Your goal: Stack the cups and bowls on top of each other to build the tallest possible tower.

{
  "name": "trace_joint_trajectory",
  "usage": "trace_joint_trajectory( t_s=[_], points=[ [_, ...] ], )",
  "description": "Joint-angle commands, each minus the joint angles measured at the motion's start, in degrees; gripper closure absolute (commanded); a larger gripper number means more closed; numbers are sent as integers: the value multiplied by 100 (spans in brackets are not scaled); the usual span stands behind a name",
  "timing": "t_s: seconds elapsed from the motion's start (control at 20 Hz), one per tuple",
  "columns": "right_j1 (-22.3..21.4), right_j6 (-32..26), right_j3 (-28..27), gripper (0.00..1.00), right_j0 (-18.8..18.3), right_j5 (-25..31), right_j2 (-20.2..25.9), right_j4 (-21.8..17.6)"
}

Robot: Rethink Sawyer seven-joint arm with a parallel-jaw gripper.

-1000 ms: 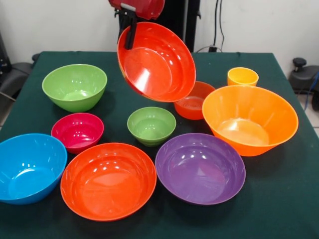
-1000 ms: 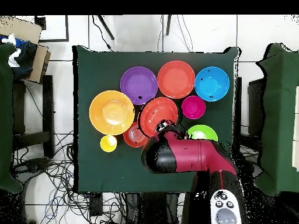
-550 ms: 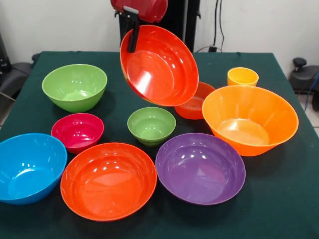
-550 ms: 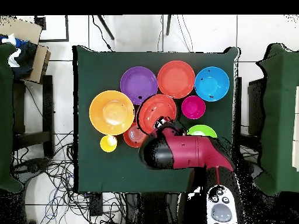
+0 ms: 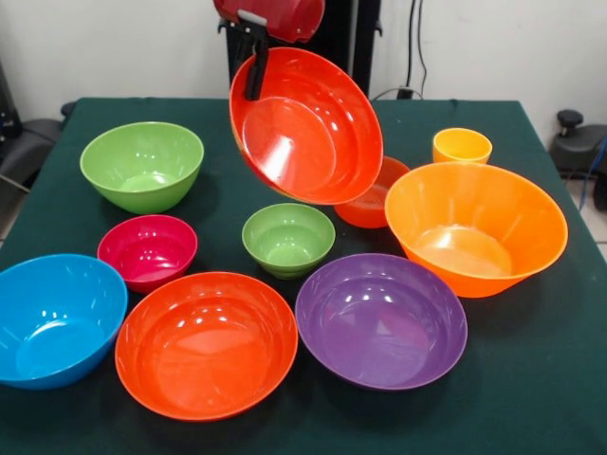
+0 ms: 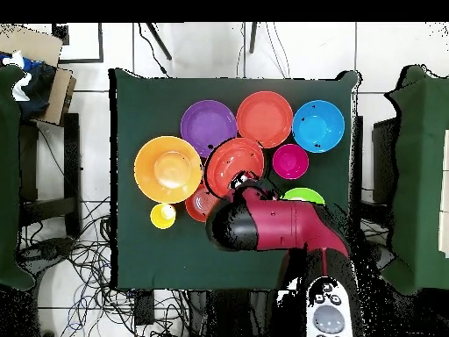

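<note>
My gripper (image 5: 254,68) is shut on the rim of a large red-orange bowl (image 5: 305,125), which hangs tilted above the table with its opening facing the camera. From above, this bowl (image 6: 232,162) sits beside the arm's red head. A small red-orange bowl (image 5: 377,201) is partly hidden behind it. The yellow cup (image 5: 462,145) stands at the back right, behind the large orange bowl (image 5: 474,223). A small green bowl (image 5: 287,237) stands just below the held bowl. Every bowl on the cloth stands singly, and no tower shows.
A purple bowl (image 5: 381,318), a second red-orange bowl (image 5: 206,341) and a blue bowl (image 5: 57,318) line the front. A magenta bowl (image 5: 147,249) and a large green bowl (image 5: 142,163) stand at the left. The bowls stand close together.
The arm has carried the held red-orange bowl a little to the right in the front view, further in front of the small red-orange bowl. The bowls on the table have not moved.
</note>
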Motion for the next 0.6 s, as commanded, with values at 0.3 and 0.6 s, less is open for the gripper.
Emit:
trace_joint_trajectory(
  t_s=[0.3, 0.6],
  points=[
    [432, 169, -915, 100, 274, 992, 45, 178],
    [597, 212, -1152, 100, 331, 991, -30, 173]
  ],
)
